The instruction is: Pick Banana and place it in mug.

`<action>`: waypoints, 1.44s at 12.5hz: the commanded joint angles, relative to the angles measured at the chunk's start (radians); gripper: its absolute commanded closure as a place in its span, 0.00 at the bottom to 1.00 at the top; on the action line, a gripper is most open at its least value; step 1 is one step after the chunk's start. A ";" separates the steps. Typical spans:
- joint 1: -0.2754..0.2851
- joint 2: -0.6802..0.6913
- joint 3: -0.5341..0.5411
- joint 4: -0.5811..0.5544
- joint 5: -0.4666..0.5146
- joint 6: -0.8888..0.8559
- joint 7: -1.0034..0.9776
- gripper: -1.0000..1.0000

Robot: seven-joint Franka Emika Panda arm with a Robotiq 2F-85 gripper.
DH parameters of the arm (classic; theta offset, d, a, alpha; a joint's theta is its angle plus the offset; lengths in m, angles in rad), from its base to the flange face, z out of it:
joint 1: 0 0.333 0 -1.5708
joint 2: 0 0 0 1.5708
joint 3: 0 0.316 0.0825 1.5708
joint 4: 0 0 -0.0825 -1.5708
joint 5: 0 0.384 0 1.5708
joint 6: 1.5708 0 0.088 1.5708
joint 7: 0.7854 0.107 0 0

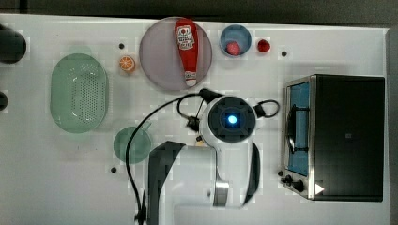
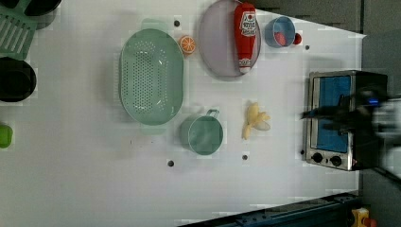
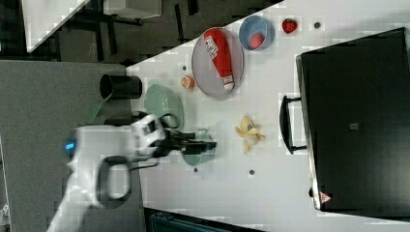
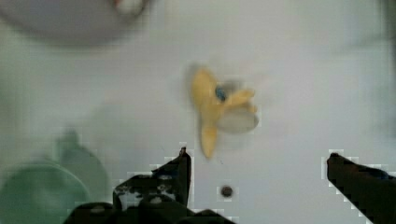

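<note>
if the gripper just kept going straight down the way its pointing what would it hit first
Probably bare table just beside the banana. In the wrist view the open gripper points down at the white surface with the banana slightly ahead of its fingers; depth is unclear.

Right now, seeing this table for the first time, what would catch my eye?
Probably the red ketchup bottle lying across a grey plate at the table's far edge in the left view. Next, the pale banana lying alone on the white table, between the green mug and the toaster oven.

Top view straight down, left and right views high, oblique, wrist view close above table (image 4: 303,70), all sharing banana (image 4: 219,109)
</note>
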 commanded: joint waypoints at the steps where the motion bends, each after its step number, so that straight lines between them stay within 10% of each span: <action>1: 0.004 0.055 -0.002 -0.095 -0.012 0.156 -0.457 0.00; 11: 0.004 0.420 0.007 -0.120 -0.012 0.643 -0.727 0.03; 16: 0.002 0.424 0.003 -0.129 -0.012 0.645 -0.727 0.65; 18: 0.002 0.418 -0.003 -0.130 -0.012 0.643 -0.726 0.68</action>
